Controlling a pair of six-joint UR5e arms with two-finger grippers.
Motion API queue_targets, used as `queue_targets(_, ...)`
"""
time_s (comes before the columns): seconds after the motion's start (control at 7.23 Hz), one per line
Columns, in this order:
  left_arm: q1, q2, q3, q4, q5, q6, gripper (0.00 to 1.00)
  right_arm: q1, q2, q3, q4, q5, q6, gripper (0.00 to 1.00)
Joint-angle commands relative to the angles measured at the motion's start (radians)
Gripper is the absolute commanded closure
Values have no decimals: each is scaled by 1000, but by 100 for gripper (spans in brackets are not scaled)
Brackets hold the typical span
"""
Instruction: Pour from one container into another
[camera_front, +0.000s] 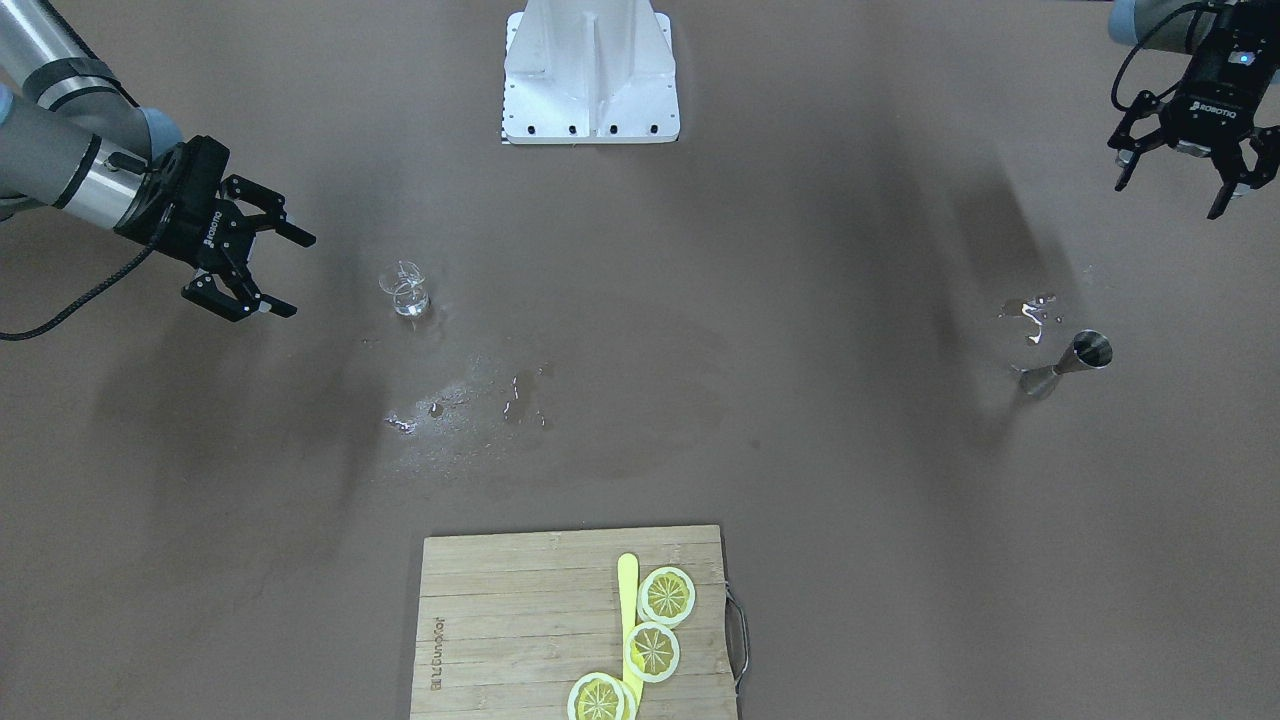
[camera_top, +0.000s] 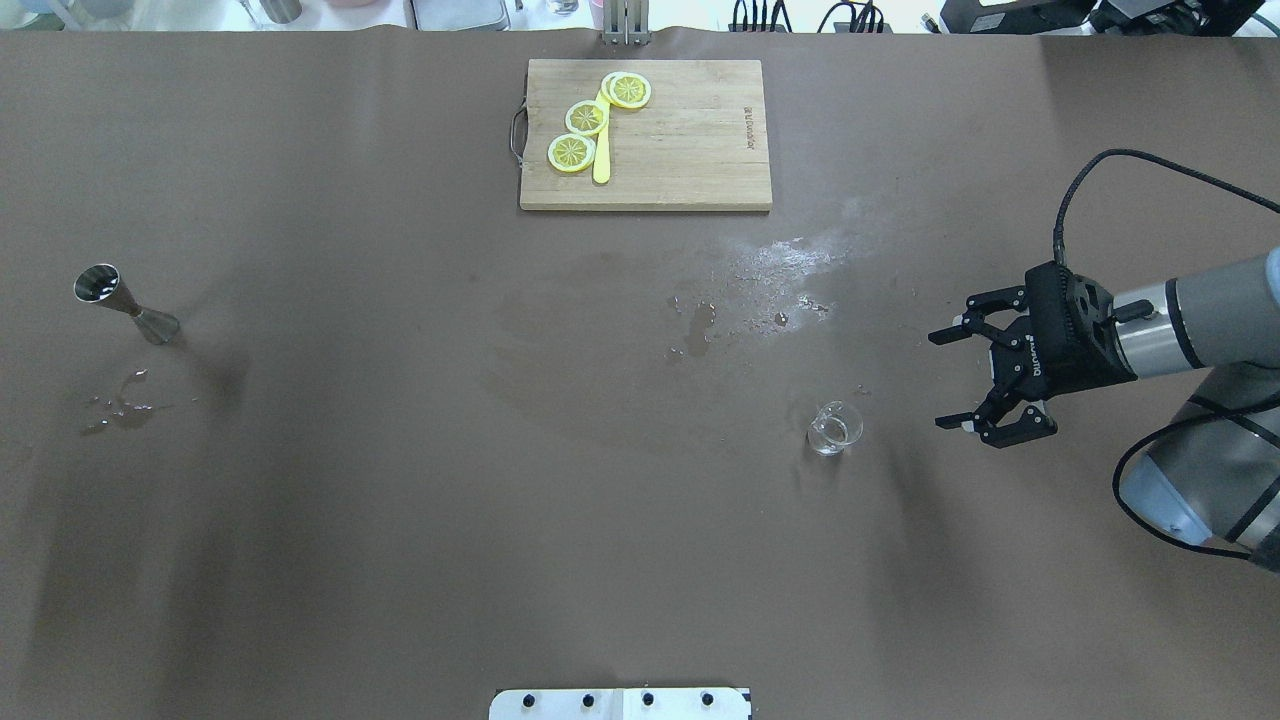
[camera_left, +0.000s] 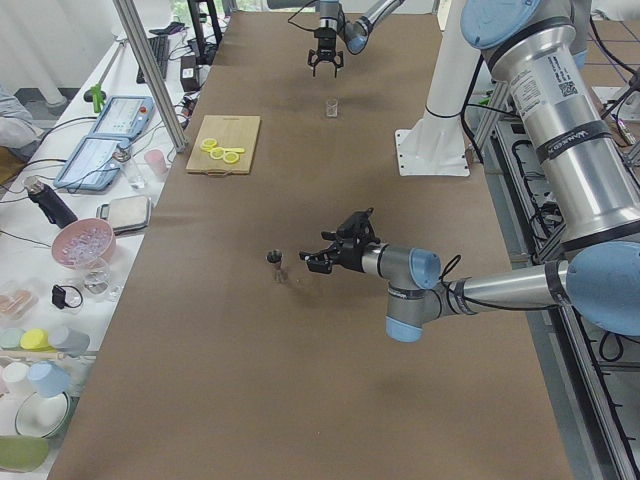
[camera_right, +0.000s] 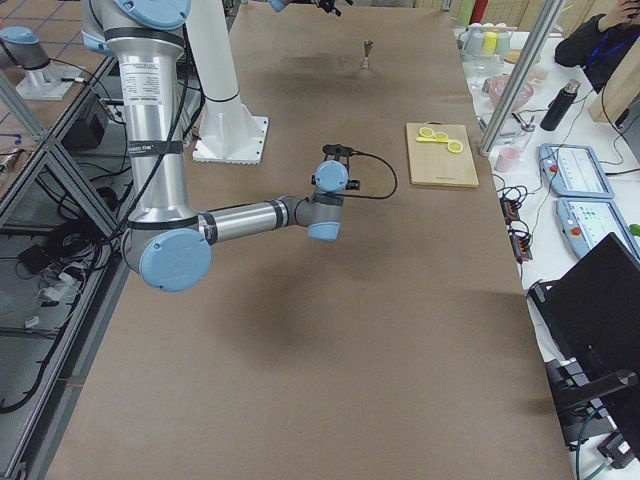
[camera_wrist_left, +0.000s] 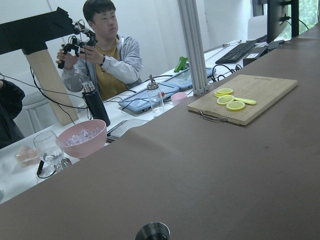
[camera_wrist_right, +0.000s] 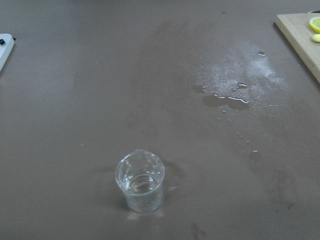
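A small clear glass beaker (camera_front: 405, 290) with a little water stands on the brown table, also seen in the overhead view (camera_top: 833, 428) and close up in the right wrist view (camera_wrist_right: 140, 182). My right gripper (camera_front: 300, 277) hovers open beside it, a short gap away, holding nothing (camera_top: 938, 382). A steel jigger (camera_front: 1075, 360) stands far off on the other side (camera_top: 125, 305); its rim shows at the bottom of the left wrist view (camera_wrist_left: 152, 232). My left gripper (camera_front: 1168, 200) hangs open and empty above and behind the jigger.
A wooden cutting board (camera_top: 700, 170) with lemon slices (camera_top: 586, 118) and a yellow knife lies at the far edge. Water (camera_front: 1030, 315) is spilled mid-table (camera_front: 480, 395) and beside the jigger. The white robot base (camera_front: 590, 75) stands at the near edge.
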Motion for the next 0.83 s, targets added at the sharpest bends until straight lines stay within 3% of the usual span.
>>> queue_targets(0.0,233,23,19,11,338,-170,2,-55,-18,-38,68,-3,-2,0)
queue_targets(0.41,582,30,13,59,838,-175,3,-135,-7,-54,70,-80,-2,0)
queue_targets(0.69,743,21,15,59,1000,-175,3,-161,2,-89,99,-113,-27,0)
